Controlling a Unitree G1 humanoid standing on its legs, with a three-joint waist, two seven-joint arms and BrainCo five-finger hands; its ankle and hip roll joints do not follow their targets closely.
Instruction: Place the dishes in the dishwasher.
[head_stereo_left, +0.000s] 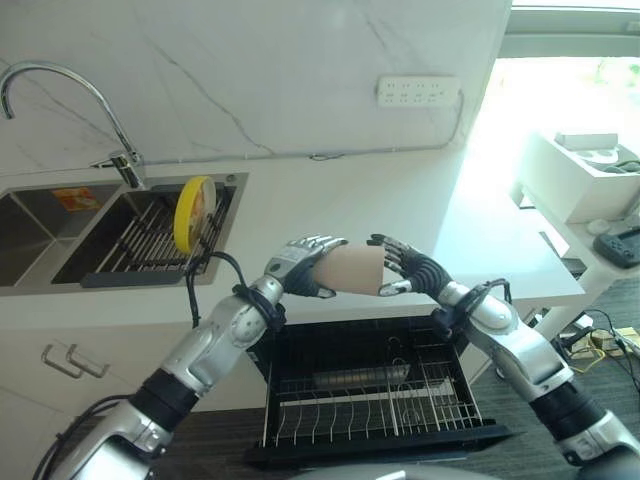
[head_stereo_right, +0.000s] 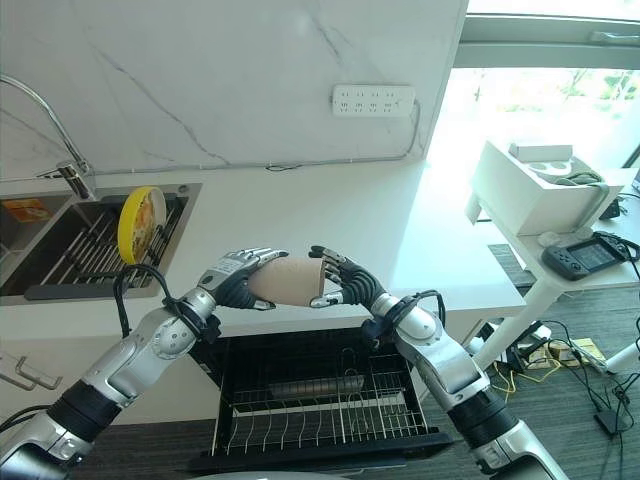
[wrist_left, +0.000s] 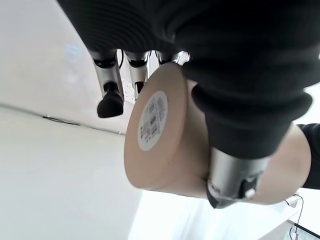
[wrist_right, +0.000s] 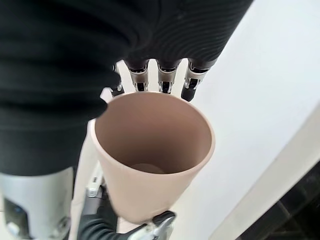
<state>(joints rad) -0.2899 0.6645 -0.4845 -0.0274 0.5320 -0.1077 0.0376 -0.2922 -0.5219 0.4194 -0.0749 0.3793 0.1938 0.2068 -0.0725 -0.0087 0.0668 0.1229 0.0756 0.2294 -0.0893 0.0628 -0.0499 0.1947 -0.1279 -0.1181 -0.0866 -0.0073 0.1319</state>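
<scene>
- I am reaching both arms in over the counter's (head_stereo_left: 420, 215) front edge, above the open dishwasher (head_stereo_left: 375, 395), wrists bent toward each other.
- My left hand (head_stereo_left: 300, 262) is curling its fingers and thumb round the base end of the cup (head_stereo_left: 350, 270).
- My right hand (head_stereo_left: 405, 268) is open at the rim end, at 3 o'clock from the left.
- The cup is lying sideways between them, empty.
- A yellow plate (head_stereo_left: 193, 213) is standing on edge in the sink (head_stereo_left: 120, 240), at 10 o'clock from the cup.
- The dishwasher's rack (head_stereo_left: 370, 405) is sitting pulled out.
</scene>
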